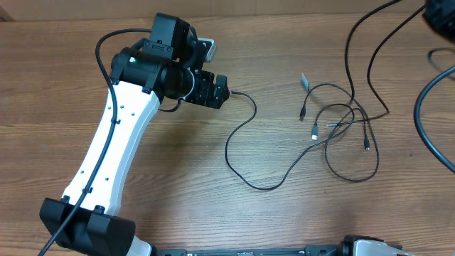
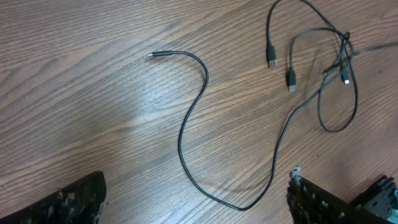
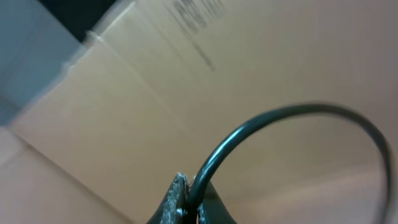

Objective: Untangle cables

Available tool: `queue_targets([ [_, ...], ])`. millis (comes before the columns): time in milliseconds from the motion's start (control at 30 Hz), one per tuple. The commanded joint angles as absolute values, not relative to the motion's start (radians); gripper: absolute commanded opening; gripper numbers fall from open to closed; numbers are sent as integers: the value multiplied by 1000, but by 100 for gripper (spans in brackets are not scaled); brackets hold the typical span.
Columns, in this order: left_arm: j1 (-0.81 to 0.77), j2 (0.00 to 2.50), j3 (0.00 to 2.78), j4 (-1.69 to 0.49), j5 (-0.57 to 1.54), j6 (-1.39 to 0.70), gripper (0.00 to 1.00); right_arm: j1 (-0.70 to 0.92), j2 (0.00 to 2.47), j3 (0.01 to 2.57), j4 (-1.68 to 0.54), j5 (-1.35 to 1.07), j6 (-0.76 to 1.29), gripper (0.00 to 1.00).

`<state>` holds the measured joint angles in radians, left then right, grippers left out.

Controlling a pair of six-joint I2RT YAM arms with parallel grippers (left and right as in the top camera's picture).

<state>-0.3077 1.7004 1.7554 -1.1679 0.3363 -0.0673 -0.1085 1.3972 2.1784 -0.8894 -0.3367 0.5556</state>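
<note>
Item one on my screens: a table [image 1: 355, 213] with a brown wood-grain top, the grain running left to right in the overhead view, and a paler tan strip [image 1: 284, 6] along its far edge that I cannot identify. Item two: a small pale grey-blue sliver [image 1: 304, 80] lying on the table right of centre, too small for me to name. Item three, right wrist view: a blurred tan cardboard panel [image 3: 280, 56] filling most of the picture, with dark unreadable print near the top and a grey-blue area [image 3: 31, 56] beyond its upper left edge.
</note>
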Motion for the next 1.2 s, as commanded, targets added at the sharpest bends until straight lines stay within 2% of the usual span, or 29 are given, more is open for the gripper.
queue_targets([
  [0, -315, 1700, 1768, -1175, 342, -60, 92, -102, 1406, 2233, -756, -346, 547, 4],
  [333, -316, 1700, 1768, -1180, 341, -66, 91, -102, 1399, 2303, -368, -296, 574, 4],
  [400, -316, 1700, 1768, -1180, 341, -76, 91, -102, 1396, 2303, -428, -149, 658, 4],
  [500, -317, 1700, 1768, -1182, 351, -83, 91, -102, 1404, 2303, -639, 99, 770, 4],
  [633, -323, 1700, 1768, -1181, 366, -82, 91, -102, 1443, 2303, -832, 288, 778, 4],
  [833, -324, 1700, 1768, -1181, 366, -82, 91, -102, 1511, 2303, -718, 292, 570, 4],
  [1167, -329, 1700, 1768, -1181, 366, -85, 89, -102, 1707, 2303, -292, 325, -11, 4],
])
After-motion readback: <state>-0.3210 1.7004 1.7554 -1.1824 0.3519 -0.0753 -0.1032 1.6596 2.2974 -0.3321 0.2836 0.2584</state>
